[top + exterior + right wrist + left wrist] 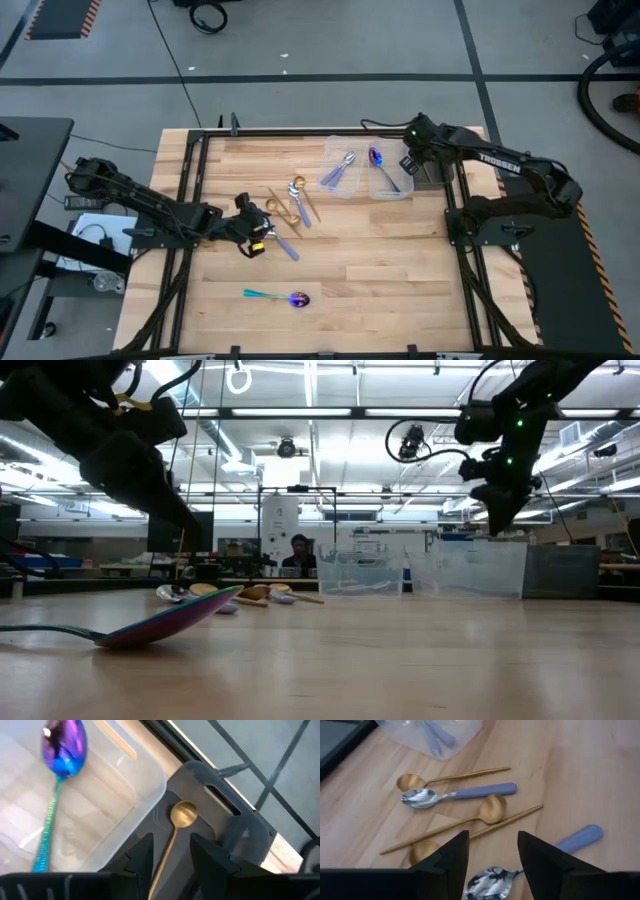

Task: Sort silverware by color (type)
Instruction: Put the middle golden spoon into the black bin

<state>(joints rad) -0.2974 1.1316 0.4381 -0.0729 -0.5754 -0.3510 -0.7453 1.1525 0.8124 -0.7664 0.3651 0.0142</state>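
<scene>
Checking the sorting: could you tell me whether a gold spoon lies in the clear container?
No, the clear container holds only an iridescent spoon.

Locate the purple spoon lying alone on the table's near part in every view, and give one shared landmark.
High view: purple spoon, alone near the front edge.
Low view: closest thing, bowl raised at lower left.
Left wrist view: not in it.
Right wrist view: not in it; the purple spoon there lies in a bin.
Landmark: the spoon cluster behind it in both.

Grey floor (330, 40), bright ceiling lights (330, 412), seated person (300, 553)
</scene>
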